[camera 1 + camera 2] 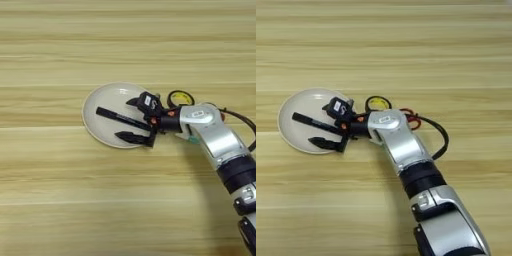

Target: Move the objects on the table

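- One round cream plate [102, 102] sits on the light wood-grain counter [125, 40], a little left of the middle in the left eye view.
- The slim black marker pen [117, 117] lies on the plate, slanting from upper left down to the right, its right end reaching in between the fingers.
- The right gripper [133, 120] hangs over the plate's right half, its two black fingers spread wide: one finger [141, 101] near the plate's upper right rim, the other [132, 137] low across the plate's lower right edge.
- The fingers are released; neither fingertip presses on the marker pen, whose shaft runs through the gap between them.
- The silver forearm [401, 140] comes in from the lower right, with a black cable looping beside it, near red scissor handles.
- A small ring of yellow and black [180, 97] shows just beyond the wrist, right of the plate.
- A sliver of teal-green [193, 140] peeks out under the forearm; I cannot tell what it is.
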